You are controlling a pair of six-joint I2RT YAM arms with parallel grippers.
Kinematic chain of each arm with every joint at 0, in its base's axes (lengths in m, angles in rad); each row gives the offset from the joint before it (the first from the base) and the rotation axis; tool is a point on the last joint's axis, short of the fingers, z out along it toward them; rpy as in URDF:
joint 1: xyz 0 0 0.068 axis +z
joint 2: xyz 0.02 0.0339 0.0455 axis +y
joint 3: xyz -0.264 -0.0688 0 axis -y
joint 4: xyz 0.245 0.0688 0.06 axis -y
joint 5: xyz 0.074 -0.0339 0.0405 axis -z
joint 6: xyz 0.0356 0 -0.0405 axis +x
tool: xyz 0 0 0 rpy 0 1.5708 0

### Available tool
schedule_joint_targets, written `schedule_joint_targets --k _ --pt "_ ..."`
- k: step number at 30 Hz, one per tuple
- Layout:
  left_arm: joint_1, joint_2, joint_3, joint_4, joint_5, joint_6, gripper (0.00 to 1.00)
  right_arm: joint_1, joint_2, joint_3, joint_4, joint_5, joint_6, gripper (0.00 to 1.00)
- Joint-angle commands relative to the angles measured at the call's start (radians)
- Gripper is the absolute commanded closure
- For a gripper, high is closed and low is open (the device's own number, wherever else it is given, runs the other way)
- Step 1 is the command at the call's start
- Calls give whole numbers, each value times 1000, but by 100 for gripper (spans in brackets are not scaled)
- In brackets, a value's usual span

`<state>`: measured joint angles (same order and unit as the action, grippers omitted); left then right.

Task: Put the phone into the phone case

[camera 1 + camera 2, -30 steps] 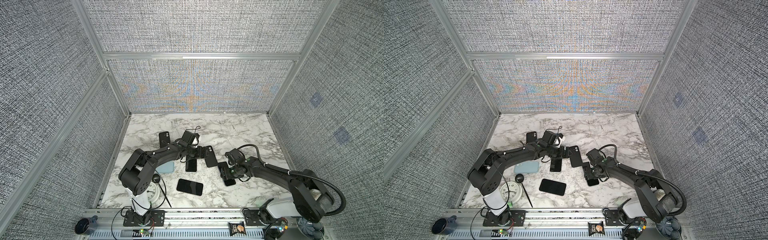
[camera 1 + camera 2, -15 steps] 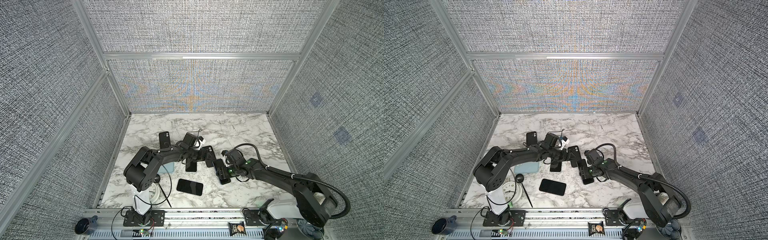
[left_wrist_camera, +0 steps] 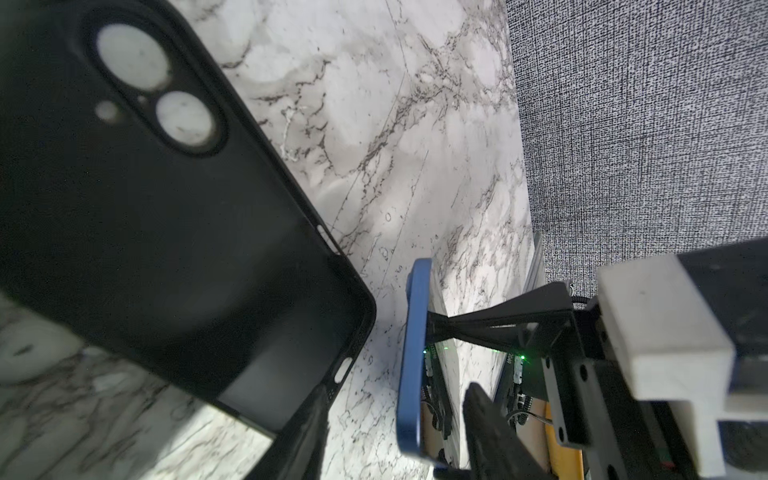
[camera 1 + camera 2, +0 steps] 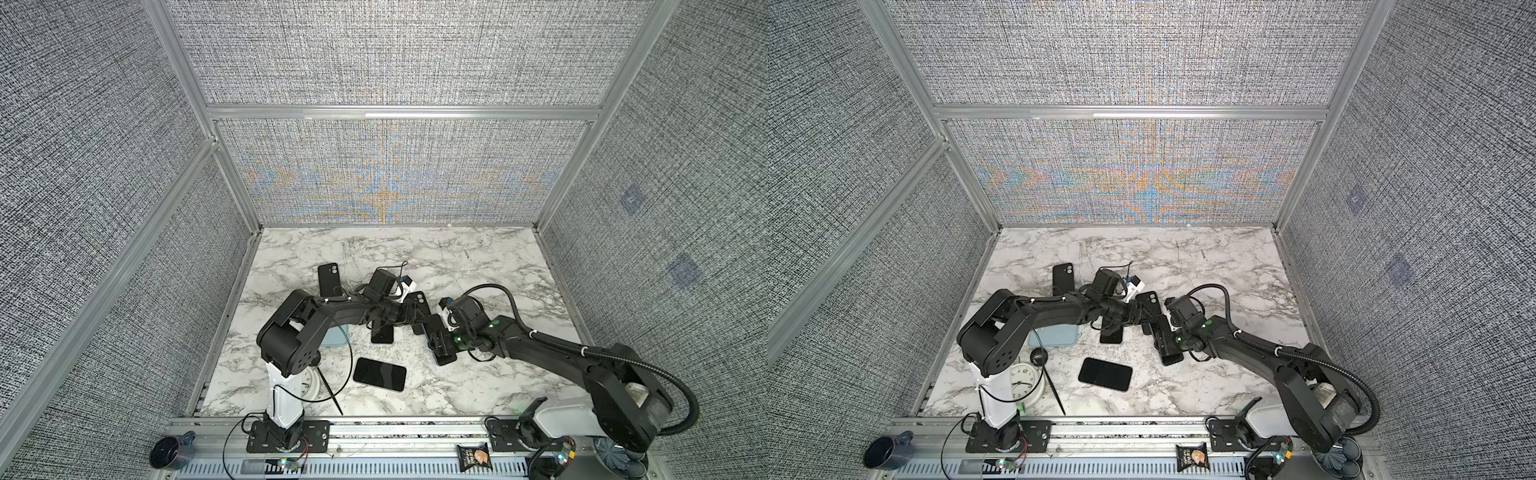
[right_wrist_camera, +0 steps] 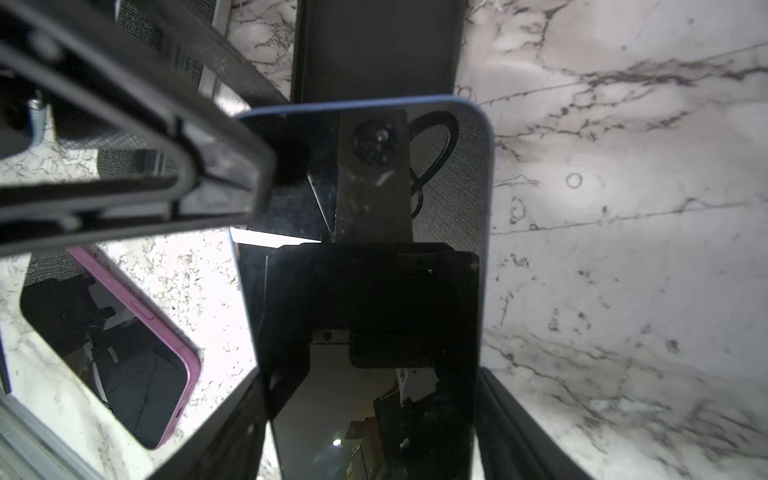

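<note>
The right gripper [image 4: 440, 338] has carried the phone [image 5: 449, 187] leftward over the table [image 4: 478, 257] in the last second. The phone's free end now sits just beside the near end of the case [image 3: 166, 249], and the left wrist view shows a sliver of marble between them. The gripper pinches the phone across its width, screen up.

Meanwhile the left gripper [image 3: 395, 385] has reached in to the case and its jaws have been drawing together. They stand half spread, with one finger [image 3: 307, 436] overlapping the case's end rim, and I can't see them clamped on anything. To me it looks like lining up: one arm goes to steady the case and the other gets ready to feed the phone in. The phone isn't in yet.

The case lies hollow side up with its camera holes at the far end, long axis running far to near. The phone's long axis nearly continues that line, slanting toward the near right, free end pointing at the case. I can't tell whether it is flat or tipped.
</note>
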<state>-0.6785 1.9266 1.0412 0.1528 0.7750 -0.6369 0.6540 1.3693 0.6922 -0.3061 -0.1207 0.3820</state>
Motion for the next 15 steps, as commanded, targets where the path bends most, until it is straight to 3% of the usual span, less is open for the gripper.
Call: schedule_joint_targets --k 1,7,15 --pt "-1 10 2 50 36 -10 56 3 4 6 30 -10 -6 42" --pt "-1 12 -1 67 53 -20 68 7 15 8 32 -4 -6 43" --pt "-1 9 -3 69 59 -24 77 10 24 8 37 5 -5 42"
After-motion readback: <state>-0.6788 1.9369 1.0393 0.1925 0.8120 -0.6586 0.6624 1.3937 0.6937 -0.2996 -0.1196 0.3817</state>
